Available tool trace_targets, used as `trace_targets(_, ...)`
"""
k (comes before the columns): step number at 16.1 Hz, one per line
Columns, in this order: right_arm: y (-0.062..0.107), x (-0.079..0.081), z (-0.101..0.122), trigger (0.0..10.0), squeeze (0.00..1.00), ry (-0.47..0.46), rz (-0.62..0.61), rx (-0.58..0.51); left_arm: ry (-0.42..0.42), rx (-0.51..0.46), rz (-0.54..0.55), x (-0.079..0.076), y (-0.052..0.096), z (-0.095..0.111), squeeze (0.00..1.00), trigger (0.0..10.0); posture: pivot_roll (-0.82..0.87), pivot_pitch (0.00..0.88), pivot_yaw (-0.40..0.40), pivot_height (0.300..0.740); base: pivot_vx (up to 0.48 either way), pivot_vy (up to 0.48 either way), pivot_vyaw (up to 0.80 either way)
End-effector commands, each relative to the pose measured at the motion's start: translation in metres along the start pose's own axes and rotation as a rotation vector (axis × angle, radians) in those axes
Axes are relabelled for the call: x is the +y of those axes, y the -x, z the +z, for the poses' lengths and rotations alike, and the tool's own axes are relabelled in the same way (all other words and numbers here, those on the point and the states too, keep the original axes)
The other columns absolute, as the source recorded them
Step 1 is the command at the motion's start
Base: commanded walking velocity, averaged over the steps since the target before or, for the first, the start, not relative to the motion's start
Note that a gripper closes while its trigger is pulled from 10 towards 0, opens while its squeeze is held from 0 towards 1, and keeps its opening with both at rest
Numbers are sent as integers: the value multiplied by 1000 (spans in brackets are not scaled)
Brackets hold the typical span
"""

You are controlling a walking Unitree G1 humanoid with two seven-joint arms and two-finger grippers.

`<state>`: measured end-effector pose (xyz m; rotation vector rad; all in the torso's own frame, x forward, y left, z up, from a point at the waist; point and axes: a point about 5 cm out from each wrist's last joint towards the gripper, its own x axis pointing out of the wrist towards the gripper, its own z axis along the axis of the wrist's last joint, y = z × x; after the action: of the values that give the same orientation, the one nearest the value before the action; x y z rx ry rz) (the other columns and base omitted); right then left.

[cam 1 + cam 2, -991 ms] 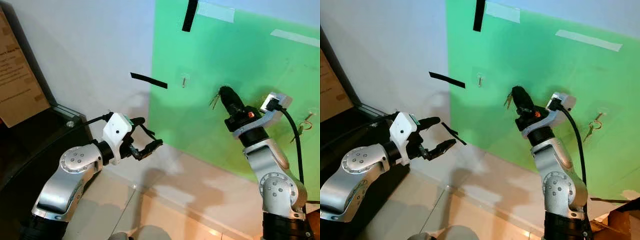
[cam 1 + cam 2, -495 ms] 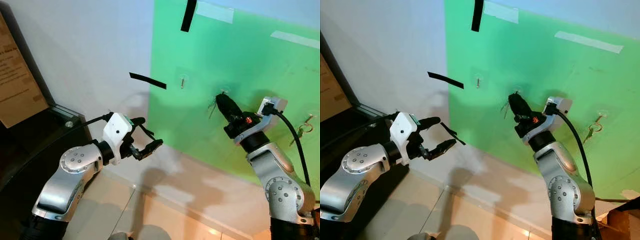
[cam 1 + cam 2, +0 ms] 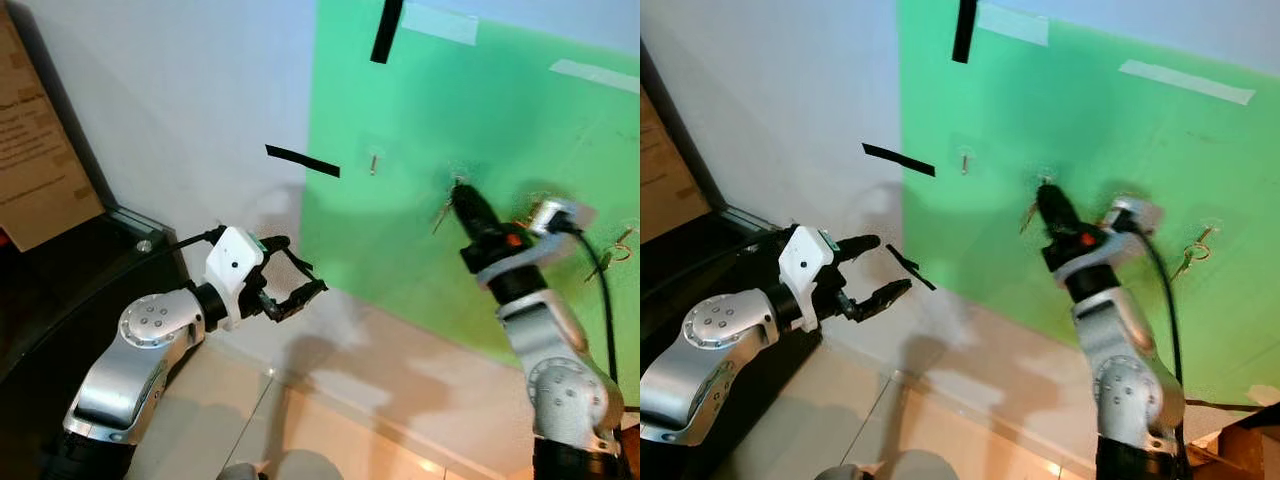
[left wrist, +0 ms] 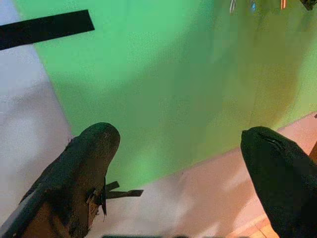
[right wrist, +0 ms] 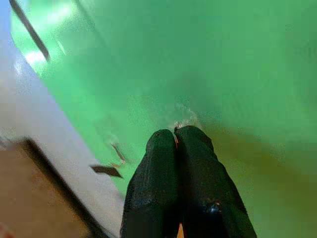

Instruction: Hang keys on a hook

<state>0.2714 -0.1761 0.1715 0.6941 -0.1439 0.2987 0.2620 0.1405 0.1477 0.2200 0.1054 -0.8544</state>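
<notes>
Since a second ago the right gripper (image 3: 463, 195) has pushed closer to the green sheet (image 3: 520, 110), so its tip now sits at the middle hook (image 3: 1044, 180). The fingers are pressed together in the right wrist view, pinching the keys (image 3: 441, 211), which dangle just below and to the left of the fingertips, near the sheet.

To do this step well, the ring should be carried a little above the hook's tip, pressed in toward the sheet, then lowered so the ring drops over the prong before the fingers part. The arm is blurred with motion and the hook is small and pale, so I cannot tell whether the ring is already over it; a slow approach and a brief pause before release would be wise. Letting go early would probably drop the keys to the floor (image 3: 330, 430).

The left gripper (image 3: 298, 275) hovers well to the left of the green sheet, near its lower corner, fingers spread wide apart and holding nothing.

On the green sheet, another hook (image 3: 372, 162) lies to the left of the middle one, and a second bunch of keys (image 3: 1192, 255) already hangs far to the right. Strips of black tape (image 3: 302, 161) cross the sheet's left edge and its top, onto the white wall (image 3: 180, 90). A dark cabinet (image 3: 60, 280) and a brown board (image 3: 35, 150) stand far left of the sheet.
</notes>
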Motion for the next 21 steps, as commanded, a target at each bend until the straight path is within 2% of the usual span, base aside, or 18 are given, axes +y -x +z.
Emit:
trace_targets(1,5,-4,6,10000,0,-47,-5,-27,-13,-3,-17,-4,-1,2,349,10000,72,0,-67,740,0,0,0)
trace_targets(2,7,-3,11,10000,0,-113,12,-71,-14,-3,-18,-4,0,1,349,10000,70,0,-66,740,0,0,0)
trace_targets(6,5,6,24,10000,0,-221,84,-145,-16,-4,-21,-4,-1,2,345,10000,68,0,-63,740,0,0,0)
trace_targets(8,5,9,20,10000,0,-191,115,-90,-15,-5,-22,-4,-1,2,353,10000,68,0,-65,740,0,0,0)
trace_targets(11,4,8,13,10000,0,-174,82,-55,-14,-3,-21,-4,0,1,353,10000,69,0,-65,740,0,0,0)
trace_targets(14,4,5,-1,10000,0,-57,28,62,-14,3,-24,-5,0,0,349,10000,69,0,-63,740,0,0,0)
trace_targets(17,1,-2,0,10000,0,-44,-50,33,-14,6,-28,-5,0,0,349,10000,70,0,-63,740,0,0,0)
trace_targets(21,-1,-3,3,10000,0,-41,-56,24,-13,5,-29,-6,0,1,349,10000,73,0,-64,740,0,0,0)
